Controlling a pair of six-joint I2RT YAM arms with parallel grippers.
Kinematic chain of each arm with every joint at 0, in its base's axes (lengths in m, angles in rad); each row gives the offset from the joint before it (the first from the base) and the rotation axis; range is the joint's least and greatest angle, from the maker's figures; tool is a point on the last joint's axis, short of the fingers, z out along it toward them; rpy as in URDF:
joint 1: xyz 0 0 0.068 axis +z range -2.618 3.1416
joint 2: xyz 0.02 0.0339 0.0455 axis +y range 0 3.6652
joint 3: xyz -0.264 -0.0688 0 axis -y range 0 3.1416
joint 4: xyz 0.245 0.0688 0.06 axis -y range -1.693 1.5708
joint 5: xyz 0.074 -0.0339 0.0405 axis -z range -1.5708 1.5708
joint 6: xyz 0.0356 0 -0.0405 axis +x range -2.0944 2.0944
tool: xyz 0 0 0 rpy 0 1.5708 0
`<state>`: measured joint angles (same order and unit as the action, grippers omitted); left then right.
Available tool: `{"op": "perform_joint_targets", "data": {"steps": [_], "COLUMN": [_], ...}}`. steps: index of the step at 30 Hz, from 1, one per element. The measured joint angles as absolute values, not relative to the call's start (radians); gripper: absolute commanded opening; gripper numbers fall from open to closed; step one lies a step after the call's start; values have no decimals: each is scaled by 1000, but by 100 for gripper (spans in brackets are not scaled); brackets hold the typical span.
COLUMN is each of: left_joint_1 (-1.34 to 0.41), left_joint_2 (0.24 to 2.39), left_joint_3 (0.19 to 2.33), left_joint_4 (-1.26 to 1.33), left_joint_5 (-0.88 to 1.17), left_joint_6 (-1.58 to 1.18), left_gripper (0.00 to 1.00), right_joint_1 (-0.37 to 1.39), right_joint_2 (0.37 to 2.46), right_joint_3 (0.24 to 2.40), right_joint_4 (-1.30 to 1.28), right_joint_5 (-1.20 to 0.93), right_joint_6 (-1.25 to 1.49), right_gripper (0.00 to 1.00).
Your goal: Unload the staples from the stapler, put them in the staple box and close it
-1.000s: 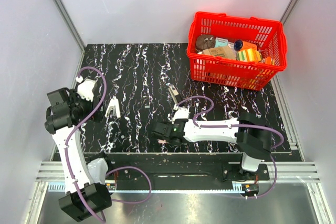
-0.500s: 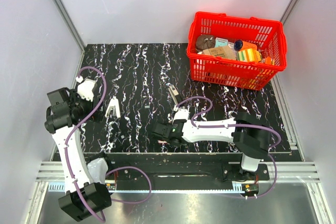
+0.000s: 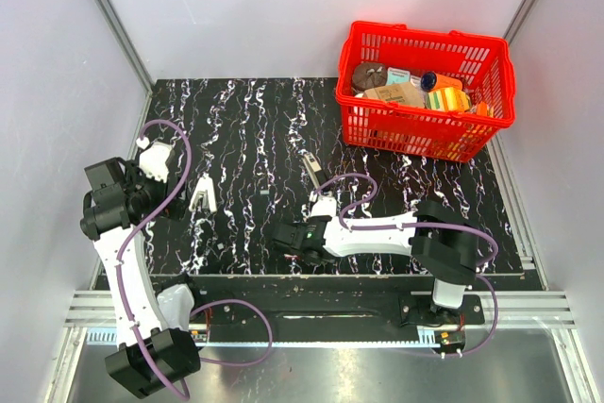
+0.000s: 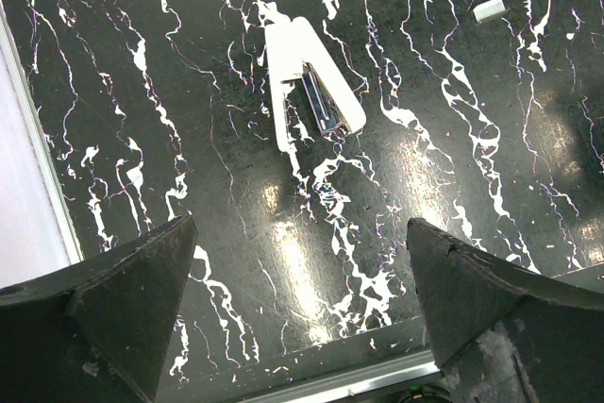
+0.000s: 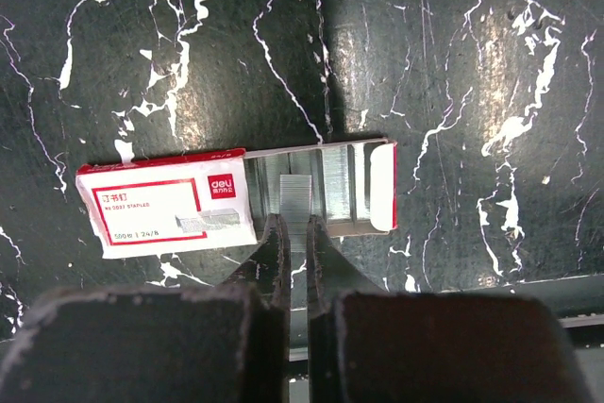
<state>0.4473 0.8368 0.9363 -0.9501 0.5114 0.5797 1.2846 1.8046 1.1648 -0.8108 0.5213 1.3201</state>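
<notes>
The white stapler (image 4: 307, 92) lies opened on the black marbled table, its metal channel showing; it also shows in the top view (image 3: 202, 195). My left gripper (image 4: 302, 327) is open and empty, hovering short of the stapler, left of it in the top view (image 3: 168, 197). My right gripper (image 5: 295, 228) is shut on a short strip of staples (image 5: 295, 197) over the pulled-out tray (image 5: 359, 186) of a red-and-white staple box (image 5: 165, 209). In the top view the right gripper (image 3: 288, 241) is near the table's front edge.
A red basket (image 3: 425, 134) full of small goods stands at the back right. A slim metal object (image 3: 310, 169) lies mid-table behind the right arm. A small white scrap (image 4: 489, 9) lies beyond the stapler. The table's front rail (image 4: 359, 379) is just below the left gripper.
My right arm has shifted slightly to the left over the staple box. The left arm and the stapler have not moved.
</notes>
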Motion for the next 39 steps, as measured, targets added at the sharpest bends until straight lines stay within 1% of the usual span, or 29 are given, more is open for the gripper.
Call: {"op": "perform_joint_targets", "data": {"steps": [14, 22, 34, 39], "left_joint_1": [447, 447, 447, 447], "left_joint_2": [837, 837, 817, 817], "left_joint_3": [936, 936, 936, 936], "left_joint_4": [-950, -950, -951, -952], "left_joint_5": [511, 511, 511, 511], "left_joint_6": [587, 595, 605, 606], "left_gripper": [99, 99, 99, 99], "right_joint_1": [1285, 1285, 1285, 1284], "right_joint_2": [1817, 1818, 1834, 1836], "right_joint_3": [1188, 1191, 1198, 1206], "right_joint_4": [-820, -832, -835, -834], "right_joint_5": [542, 541, 541, 541], "right_joint_6": [1283, 1283, 1279, 1272], "right_gripper": [2, 7, 8, 10]}}
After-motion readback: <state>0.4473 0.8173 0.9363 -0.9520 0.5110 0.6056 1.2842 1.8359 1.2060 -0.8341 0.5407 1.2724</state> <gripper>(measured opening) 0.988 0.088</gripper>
